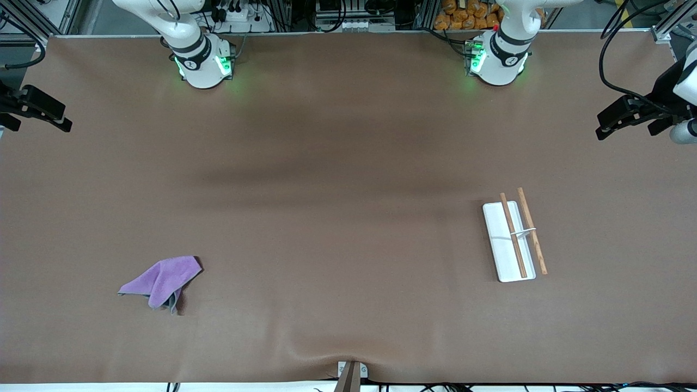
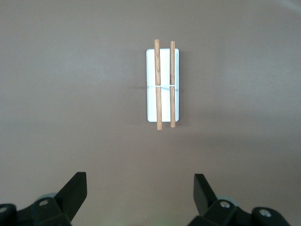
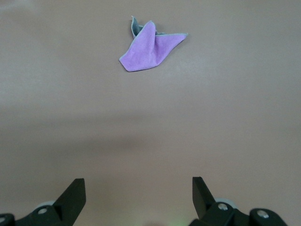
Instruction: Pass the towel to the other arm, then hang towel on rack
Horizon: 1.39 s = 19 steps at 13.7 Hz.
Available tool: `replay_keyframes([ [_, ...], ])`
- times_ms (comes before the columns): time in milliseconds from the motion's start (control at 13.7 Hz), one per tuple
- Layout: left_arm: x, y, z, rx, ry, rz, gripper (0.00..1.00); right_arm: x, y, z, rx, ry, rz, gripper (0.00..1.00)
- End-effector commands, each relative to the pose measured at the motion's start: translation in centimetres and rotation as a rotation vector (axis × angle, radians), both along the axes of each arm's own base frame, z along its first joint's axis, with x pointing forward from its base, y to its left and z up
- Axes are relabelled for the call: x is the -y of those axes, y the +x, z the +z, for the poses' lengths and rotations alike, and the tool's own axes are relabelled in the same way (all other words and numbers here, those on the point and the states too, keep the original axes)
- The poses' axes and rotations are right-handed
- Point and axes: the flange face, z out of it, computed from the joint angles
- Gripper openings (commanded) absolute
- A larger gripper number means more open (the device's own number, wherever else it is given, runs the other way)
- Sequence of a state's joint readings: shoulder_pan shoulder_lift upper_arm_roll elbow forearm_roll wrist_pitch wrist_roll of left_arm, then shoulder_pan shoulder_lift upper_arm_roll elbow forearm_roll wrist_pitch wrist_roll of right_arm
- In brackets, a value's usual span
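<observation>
The right gripper (image 1: 32,109) hangs high over the table's edge at the right arm's end, jaws spread wide and holding nothing. Its wrist view shows both fingertips (image 3: 75,193) apart with bare table between them. The towel (image 1: 161,281) lies crumpled on the table (image 1: 337,163), well apart from this gripper and below it, toward the front camera. It is purple, folded over itself, with a grey edge peeking out at one corner.

The rack (image 1: 512,239) sits toward the left arm's end: a white tray with two wooden rods held above it by a white crosspiece. It is well apart from the towel. The left gripper (image 1: 631,117) hangs high at that end of the table, also wide and empty, with the rack below it in its wrist view (image 2: 162,84).

Nothing is grasped yet, so the step in hand looks like the right arm's pick. To do it well, the right gripper should probably come straight down over the towel's raised fold, where the cloth stands thickest, and close on that ridge, not on a flat corner. A grip near one edge would likely leave a free hanging length for the left gripper to take at the handover, and later to drape across the rods. The left arm waits.
</observation>
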<state>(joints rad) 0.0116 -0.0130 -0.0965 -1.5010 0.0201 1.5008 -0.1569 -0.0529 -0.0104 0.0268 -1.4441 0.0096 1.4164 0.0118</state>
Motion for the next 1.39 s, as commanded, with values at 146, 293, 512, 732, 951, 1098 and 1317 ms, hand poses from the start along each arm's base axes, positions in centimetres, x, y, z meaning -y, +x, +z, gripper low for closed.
replay_keyframes([
  [146,-0.1,-0.7,0.6,0.0,0.022,-0.01,1.0,0.3,-0.6,0.0,-0.009,-0.016,0.008,1.0],
  [293,-0.1,-0.7,0.5,-0.005,0.022,-0.011,1.0,0.3,-0.3,-0.7,-0.023,-0.015,0.008,1.0],
  [512,-0.1,-0.7,0.4,-0.007,0.02,-0.013,1.0,0.1,1.2,-3.3,-0.07,-0.012,0.013,1.0],
  [732,0.2,-0.6,0.3,-0.007,0.02,-0.018,1.0,0.2,3.6,-7.2,-0.125,-0.002,0.011,1.0],
  [951,-0.1,-0.6,0.4,-0.005,0.02,-0.013,1.0,-0.2,6.3,-11.0,-0.128,0.001,0.023,1.0],
  [1098,-0.1,-0.5,0.3,-0.007,0.02,-0.013,1.0,-0.1,8.3,-14.8,-0.158,0.008,0.062,1.0],
  [1317,-0.1,-0.4,0.2,-0.005,0.02,-0.013,1.0,-0.3,11.1,-20.4,-0.162,0.015,0.117,1.0],
])
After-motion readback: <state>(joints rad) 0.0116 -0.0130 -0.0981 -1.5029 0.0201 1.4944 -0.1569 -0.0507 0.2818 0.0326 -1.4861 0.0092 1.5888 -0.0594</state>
